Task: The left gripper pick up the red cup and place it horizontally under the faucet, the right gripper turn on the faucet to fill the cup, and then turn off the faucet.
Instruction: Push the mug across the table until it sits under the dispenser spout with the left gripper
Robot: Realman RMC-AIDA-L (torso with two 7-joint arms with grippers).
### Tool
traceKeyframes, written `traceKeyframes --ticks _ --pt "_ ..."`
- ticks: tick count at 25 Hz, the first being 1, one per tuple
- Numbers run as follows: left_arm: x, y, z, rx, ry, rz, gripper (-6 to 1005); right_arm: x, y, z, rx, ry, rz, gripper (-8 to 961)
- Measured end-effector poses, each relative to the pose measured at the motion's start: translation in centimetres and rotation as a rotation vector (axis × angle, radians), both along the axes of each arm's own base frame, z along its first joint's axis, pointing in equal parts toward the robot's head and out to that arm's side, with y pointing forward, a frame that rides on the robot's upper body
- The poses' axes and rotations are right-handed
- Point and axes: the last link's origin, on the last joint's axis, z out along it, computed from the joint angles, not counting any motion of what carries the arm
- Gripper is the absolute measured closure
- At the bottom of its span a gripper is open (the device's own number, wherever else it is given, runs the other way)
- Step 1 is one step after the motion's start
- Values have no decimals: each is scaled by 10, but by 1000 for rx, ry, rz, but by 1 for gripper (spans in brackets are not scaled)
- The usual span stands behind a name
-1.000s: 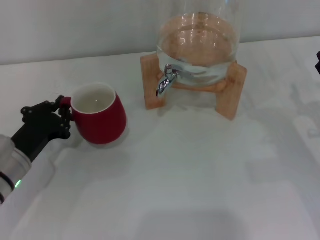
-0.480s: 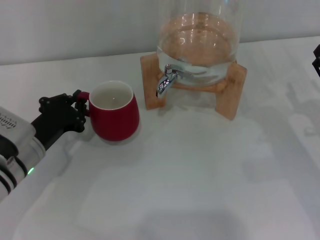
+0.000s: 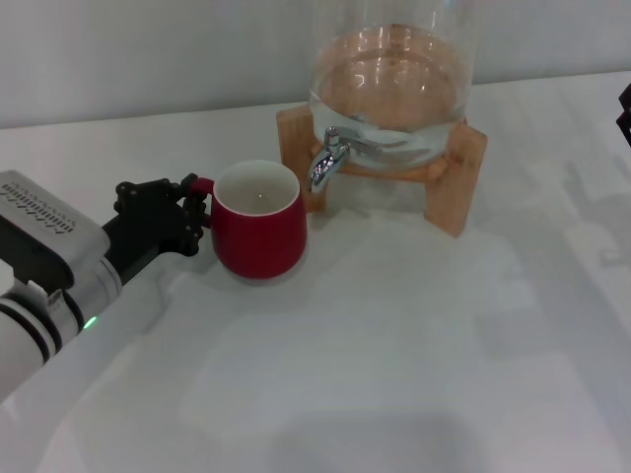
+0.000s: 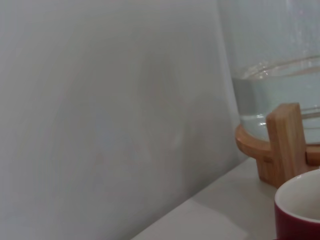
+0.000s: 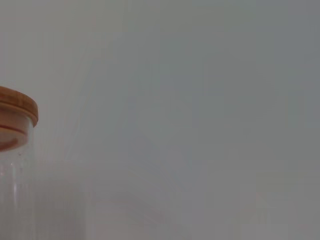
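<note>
The red cup (image 3: 258,236) stands upright on the white table, white inside showing, just left of and below the faucet (image 3: 325,163). My left gripper (image 3: 193,213) is shut on the cup's small red handle, reaching in from the left. The chrome faucet sticks out of a clear glass dispenser (image 3: 389,84) on a wooden stand (image 3: 463,177); its spout ends just right of the cup's rim. The left wrist view catches the cup's rim (image 4: 300,202) and the stand (image 4: 282,142). Only a black sliver of the right gripper (image 3: 625,110) shows at the far right edge.
A grey wall runs behind the white table (image 3: 394,345). The dispenser's wooden lid (image 5: 17,105) appears in the right wrist view. My left arm's grey box (image 3: 44,232) lies low at the left.
My left gripper has carried the red cup to the right, from the table's left side to just beside the faucet. The right gripper stays at the right edge.
</note>
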Motion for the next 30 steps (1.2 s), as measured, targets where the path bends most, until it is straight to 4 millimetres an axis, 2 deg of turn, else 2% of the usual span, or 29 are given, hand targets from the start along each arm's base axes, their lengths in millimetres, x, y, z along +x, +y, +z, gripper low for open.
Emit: traceKeyframes --ticks 30 --pt "13 0 -19 -96 84 -44 885 -4 0 2 14 0 22 227"
